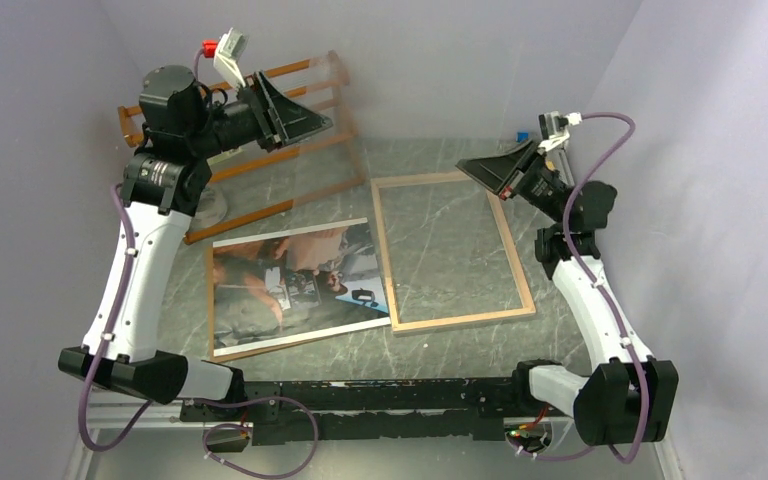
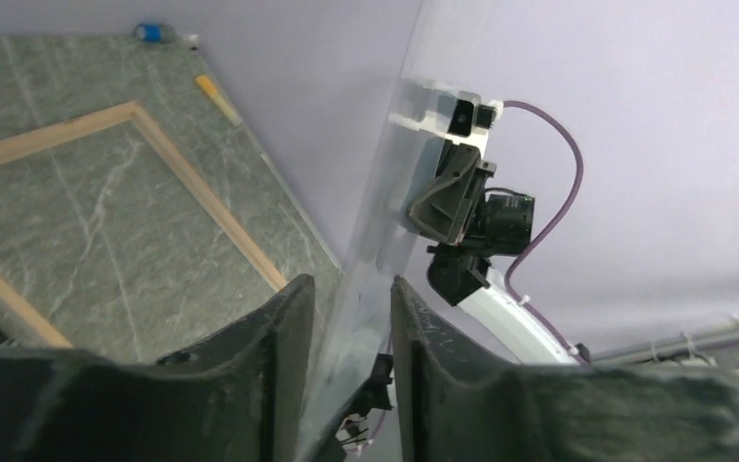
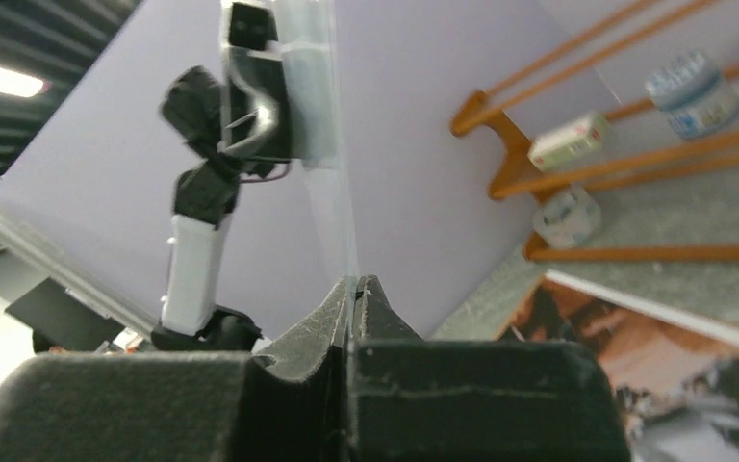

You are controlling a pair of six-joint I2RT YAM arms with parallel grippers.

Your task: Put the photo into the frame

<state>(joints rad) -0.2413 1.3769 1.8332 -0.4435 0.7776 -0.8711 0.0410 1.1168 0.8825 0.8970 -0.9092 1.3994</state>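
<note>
Right tool [image 3: 351, 286] on clear pane [image 3: 332, 144]; photo [image 1: 290, 285] crosswise, frame [image 1: 465, 319] front-to-back.

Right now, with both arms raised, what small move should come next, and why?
Probably back the left gripper off the thin clear sheet: its jaws stand apart around one edge, while the right gripper is shut on the opposite edge and seems to carry it.
</note>
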